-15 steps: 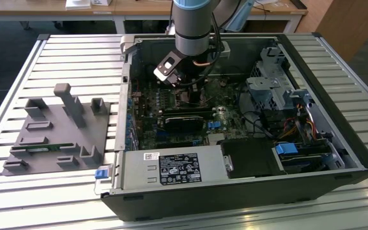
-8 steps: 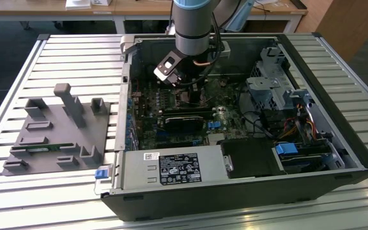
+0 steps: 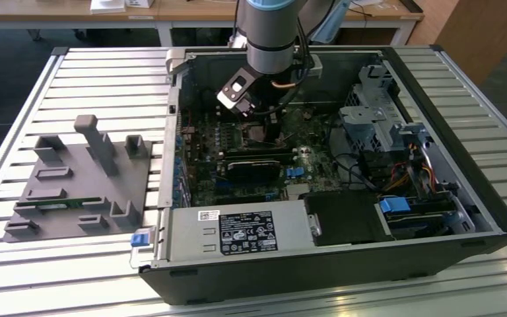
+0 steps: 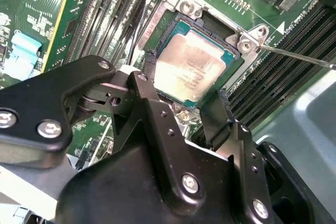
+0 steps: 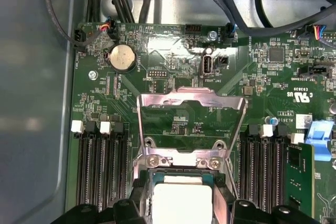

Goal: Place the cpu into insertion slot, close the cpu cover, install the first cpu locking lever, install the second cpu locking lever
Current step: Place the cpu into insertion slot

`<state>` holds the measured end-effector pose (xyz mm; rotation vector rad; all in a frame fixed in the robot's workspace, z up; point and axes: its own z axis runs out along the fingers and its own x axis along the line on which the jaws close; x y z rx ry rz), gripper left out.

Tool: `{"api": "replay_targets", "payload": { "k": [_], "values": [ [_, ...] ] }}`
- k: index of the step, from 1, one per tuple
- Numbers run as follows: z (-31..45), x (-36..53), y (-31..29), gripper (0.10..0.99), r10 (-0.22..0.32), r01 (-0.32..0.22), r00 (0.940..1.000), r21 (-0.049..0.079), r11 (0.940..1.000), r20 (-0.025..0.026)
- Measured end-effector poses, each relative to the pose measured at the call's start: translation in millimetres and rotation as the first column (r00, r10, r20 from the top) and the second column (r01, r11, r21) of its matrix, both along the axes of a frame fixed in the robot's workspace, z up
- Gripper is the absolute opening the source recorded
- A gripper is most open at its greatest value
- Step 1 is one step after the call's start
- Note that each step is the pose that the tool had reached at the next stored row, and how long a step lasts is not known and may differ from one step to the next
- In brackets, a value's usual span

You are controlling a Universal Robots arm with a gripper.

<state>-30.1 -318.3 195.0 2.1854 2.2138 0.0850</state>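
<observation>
The cpu [image 4: 191,66], a flat square chip with a silvery top, lies in the black insertion slot [image 4: 167,27] on the green board. My gripper [image 4: 185,87] reaches into the open computer case [image 3: 465,191], and its black fingers [image 4: 148,77] stand at two opposite sides of the chip, wide open. In the first wrist view the cpu [image 5: 181,203] sits between the gripper [image 5: 182,208] fingers. The cpu cover [image 5: 191,98], a silver frame with a large window, stands swung open beyond the slot. A thin metal locking lever [image 4: 294,55] sticks out to one side, unlatched.
Memory slots [image 5: 97,156] flank the socket on both sides. A round coin battery [image 5: 122,57] and cable bundles [image 5: 226,3] lie beyond the cover. On the exterior view's left a grey fixture tray [image 3: 77,178] rests on the slatted table. A drive cage [image 3: 377,112] fills the case's right.
</observation>
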Motion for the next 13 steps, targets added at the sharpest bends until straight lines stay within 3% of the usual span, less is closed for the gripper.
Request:
{"api": "replay_targets", "payload": {
  "k": [13],
  "values": [
    [2.4,0.0,0.0,0.612,0.000,0.000,1.0000,0.000,1.0000,-0.0001]
  ]
}}
